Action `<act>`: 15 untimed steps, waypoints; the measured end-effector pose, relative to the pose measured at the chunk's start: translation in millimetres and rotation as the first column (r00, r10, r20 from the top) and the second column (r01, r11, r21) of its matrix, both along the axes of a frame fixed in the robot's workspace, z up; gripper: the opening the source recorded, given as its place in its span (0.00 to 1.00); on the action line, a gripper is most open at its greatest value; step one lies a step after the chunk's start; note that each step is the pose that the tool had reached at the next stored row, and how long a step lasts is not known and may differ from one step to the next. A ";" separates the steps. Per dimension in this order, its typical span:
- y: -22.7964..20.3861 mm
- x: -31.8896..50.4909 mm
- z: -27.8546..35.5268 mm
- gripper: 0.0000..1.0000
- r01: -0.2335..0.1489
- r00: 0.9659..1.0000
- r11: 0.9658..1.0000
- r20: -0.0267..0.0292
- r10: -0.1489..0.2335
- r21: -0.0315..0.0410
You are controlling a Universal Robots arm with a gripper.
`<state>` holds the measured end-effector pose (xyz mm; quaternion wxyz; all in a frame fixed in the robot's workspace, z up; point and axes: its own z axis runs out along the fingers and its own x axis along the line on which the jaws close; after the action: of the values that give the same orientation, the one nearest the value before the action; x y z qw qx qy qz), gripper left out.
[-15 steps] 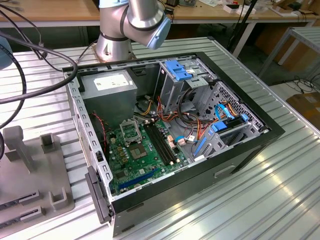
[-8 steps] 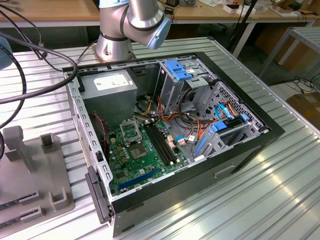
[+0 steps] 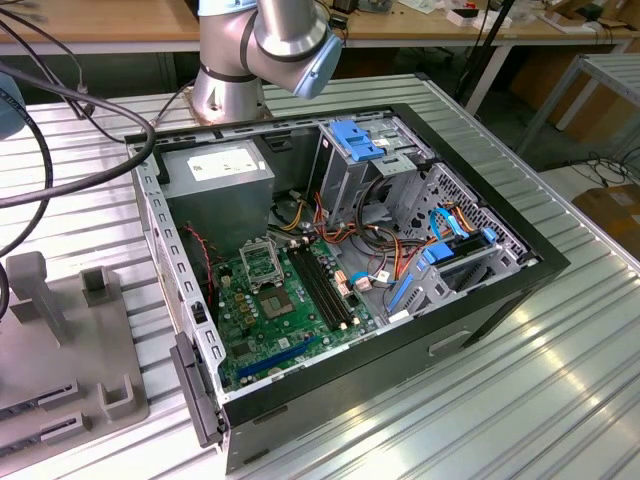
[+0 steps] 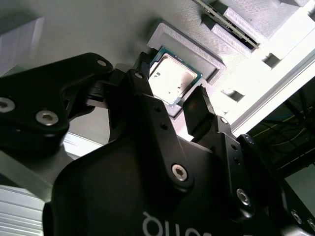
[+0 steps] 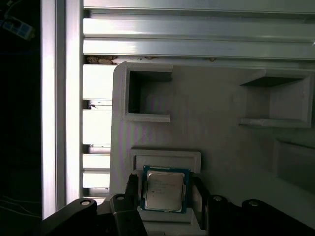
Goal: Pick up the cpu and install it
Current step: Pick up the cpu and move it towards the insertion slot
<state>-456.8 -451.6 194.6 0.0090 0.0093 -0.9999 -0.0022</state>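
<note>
Straddling cpu (image 5: 164, 191) in grey tray (image 5: 216, 137) recess, pincer (image 5: 165, 183) spread apart, gripping nothing; cpu print unreadable

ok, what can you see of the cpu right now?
The small square cpu has a silver-grey metal lid framed by a thin green rim. It lies flat, lid up, seated in a shallow square recess of the pale grey plastic fixture. The black pincer is open and straddles it, one finger beside each of two opposite edges.
</note>
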 end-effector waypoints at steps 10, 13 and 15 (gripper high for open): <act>0.0 0.0 -0.1 0.46 0.000 1.000 1.000 0.000 0.000 0.000; 0.0 0.0 -0.1 0.46 0.000 1.000 1.000 0.000 0.000 0.000; 0.0 0.0 -0.3 0.47 0.000 1.000 1.000 0.000 0.000 0.000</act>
<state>-456.8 -451.6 194.3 0.0089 0.0094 -0.9999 -0.0022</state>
